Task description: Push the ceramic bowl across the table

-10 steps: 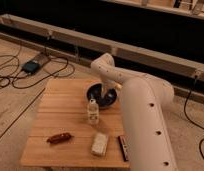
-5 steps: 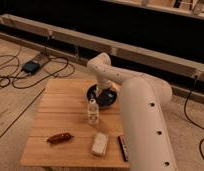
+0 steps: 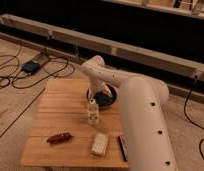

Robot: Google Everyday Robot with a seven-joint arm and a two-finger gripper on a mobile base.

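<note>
One large white arm (image 3: 145,115) is filling the lower right of the frame and reaching up and over toward the centre. Over the last second its bent elbow has been swinging a little toward the left of the frame, while its tip has been staying down at the bowl. I judge that the push is only getting under way.

The table (image 3: 60,100), a pale slatted top, is taking up the lower left and centre.

The ceramic bowl (image 3: 111,97) is sitting just below the frame's centre, near the table's far edge, and it is showing hardly any shift so far, so most of the crossing is still waiting to be done. It is looking dark, glossy, wide and shallow, with its left half hidden behind the arm's end.

The gripper (image 3: 99,94) is pressing down at the bowl's left part; it is open.

A small clear bottle (image 3: 93,112) is standing upright just below the bowl, close enough that a push toward the bottom of the frame is likely to knock it.
</note>
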